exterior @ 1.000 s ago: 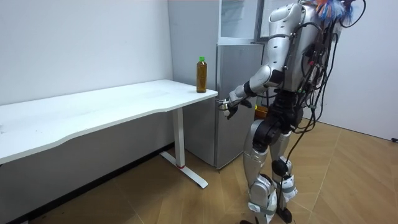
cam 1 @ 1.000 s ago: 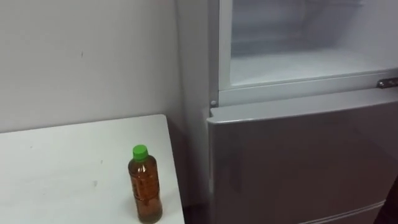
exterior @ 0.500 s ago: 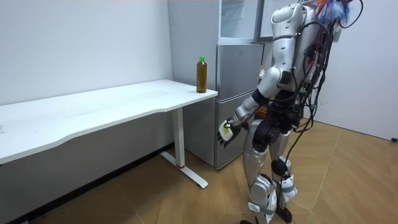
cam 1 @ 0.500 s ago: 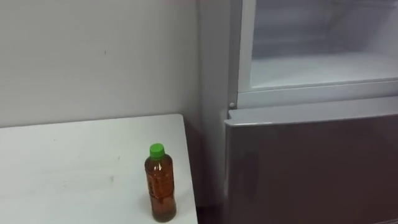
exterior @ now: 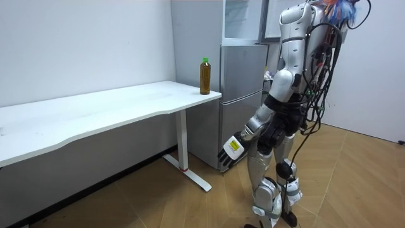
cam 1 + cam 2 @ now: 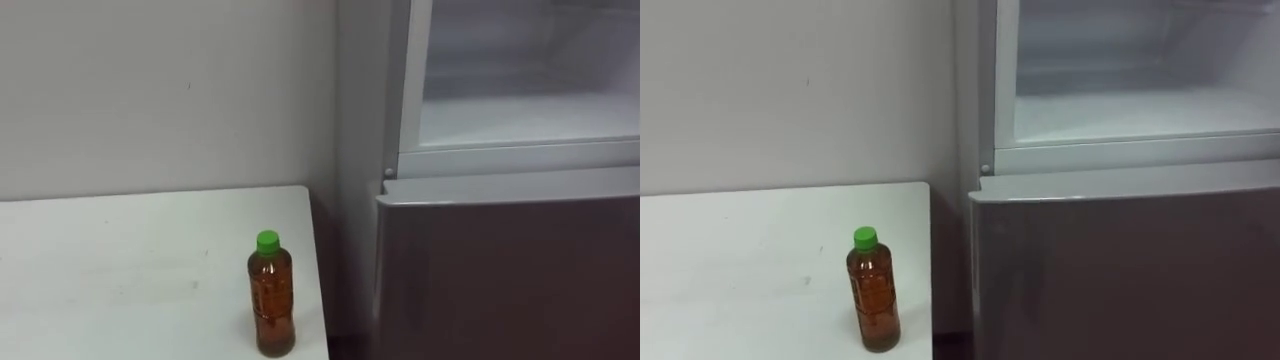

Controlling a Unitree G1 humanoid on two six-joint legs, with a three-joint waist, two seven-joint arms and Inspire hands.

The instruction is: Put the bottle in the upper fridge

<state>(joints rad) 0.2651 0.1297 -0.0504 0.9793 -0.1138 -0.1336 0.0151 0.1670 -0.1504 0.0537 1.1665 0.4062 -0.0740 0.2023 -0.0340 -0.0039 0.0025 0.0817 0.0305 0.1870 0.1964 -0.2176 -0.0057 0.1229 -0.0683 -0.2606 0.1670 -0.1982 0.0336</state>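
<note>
While your robot is standing in front of the fridge (image 5: 243,95), at the end of the white surface (image 5: 114,104), its head camera is looking down at the spot where the two meet. You are seeing the bottle (image 6: 274,305) standing upright on the surface, close to the end edge that is running alongside the fridge. It is holding amber liquid and wearing a green cap (image 6: 267,240). A narrow gap is separating the surface from the fridge's grey side wall, so the bottle is standing near the fridge but apart from it. The upper compartment (image 6: 520,120) is standing open and showing you its pale inner floor, while the lower door (image 6: 510,260) beneath it is sitting closed.

In the room view you are seeing the left hand (image 5: 231,149) hanging low beside the robot's thigh, in front of the lower door and well below the top of the surface. Its fingers are pointing down, straight and slack, gripping nothing, and the back of the hand is facing the camera. The bottle is standing well apart from that hand, up on the surface toward the room view's left. The robot is standing upright on both feet on the wooden floor (image 5: 354,164), with its body turned toward the fridge.
</note>
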